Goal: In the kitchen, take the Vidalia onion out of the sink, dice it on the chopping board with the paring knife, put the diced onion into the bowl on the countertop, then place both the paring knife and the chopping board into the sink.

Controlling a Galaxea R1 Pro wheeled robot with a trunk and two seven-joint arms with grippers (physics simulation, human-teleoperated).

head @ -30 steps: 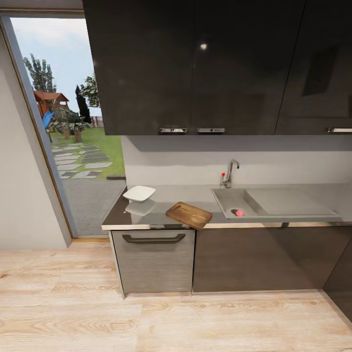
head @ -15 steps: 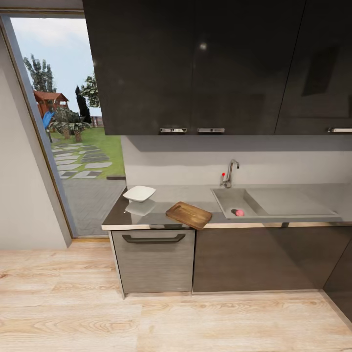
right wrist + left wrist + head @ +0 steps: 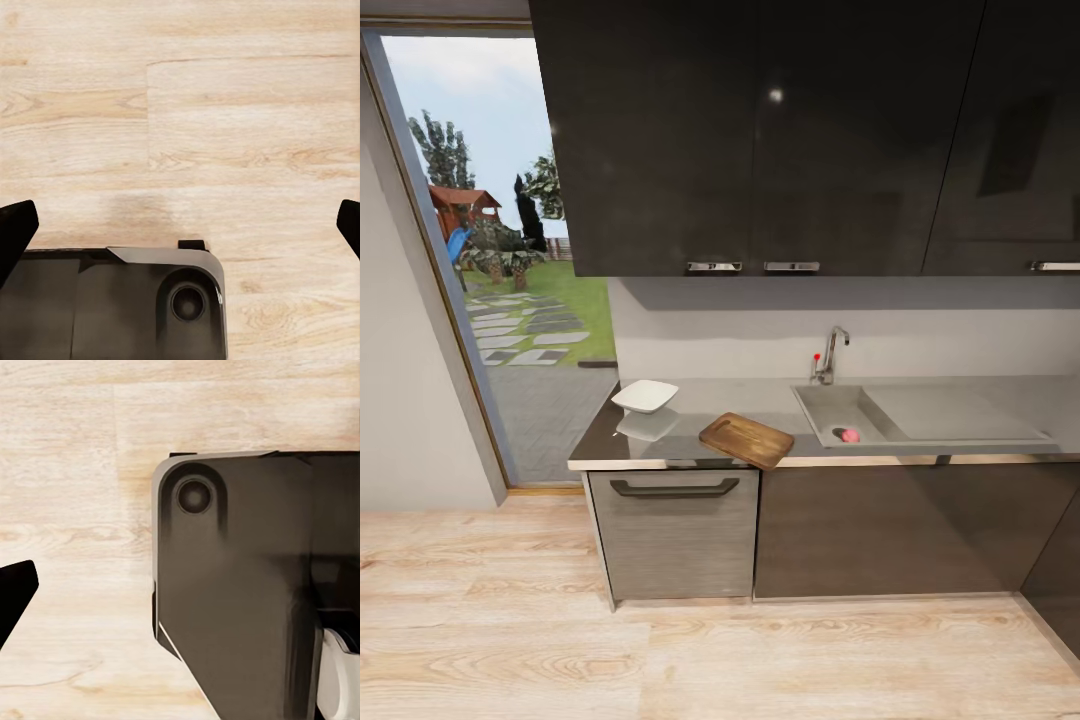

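In the head view a small pinkish Vidalia onion point(image 3: 849, 435) lies in the grey sink point(image 3: 828, 408), near the basin's front. The brown chopping board point(image 3: 746, 439) rests at an angle on the countertop point(image 3: 760, 398), its corner over the front edge. The white bowl point(image 3: 645, 396) stands to its left. The paring knife is out of view. Both arms hang low over the wood floor, far from the counter. My right gripper point(image 3: 180, 225) is open and empty. Of my left gripper point(image 3: 180, 592), one fingertip point(image 3: 15, 592) shows far out to the side, so it is open.
The dark robot base point(image 3: 240, 585) sits under both wrists. A chrome tap point(image 3: 830, 352) stands behind the sink, and the drainboard point(image 3: 950, 410) lies to the right of it. Dark upper cabinets point(image 3: 760, 130) hang above. A glass door point(image 3: 490, 250) opens on the left.
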